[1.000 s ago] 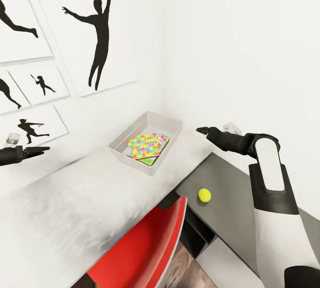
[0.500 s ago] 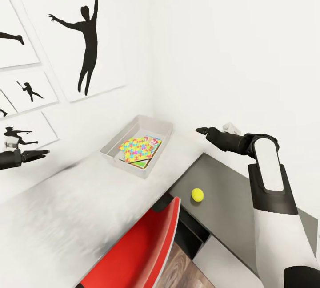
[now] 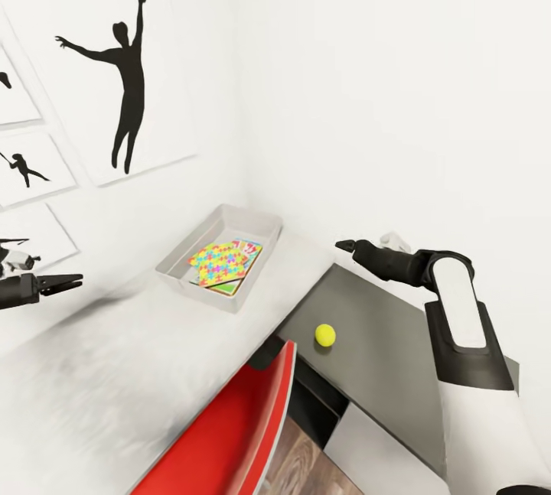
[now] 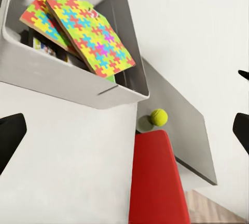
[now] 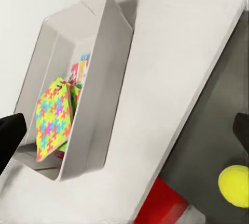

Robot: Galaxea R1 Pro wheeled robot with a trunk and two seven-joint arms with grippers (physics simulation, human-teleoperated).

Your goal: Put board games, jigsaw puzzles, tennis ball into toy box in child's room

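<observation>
The tennis ball [image 3: 325,335] lies alone on the dark lower part of the table [image 3: 383,342], the last toy outside the toy box [image 3: 220,265], which sits at about ten o'clock from it and already holds the jigsaw puzzles [image 3: 218,262]; a red chair [image 3: 237,434] stands just below. The right gripper [image 3: 342,245], fingers apart and empty, hovers at about one o'clock from the ball and is much the nearer; the left gripper [image 3: 73,280], also open and empty, hangs well away at nine o'clock, so I judge the right arm should reach down toward seven o'clock.
</observation>
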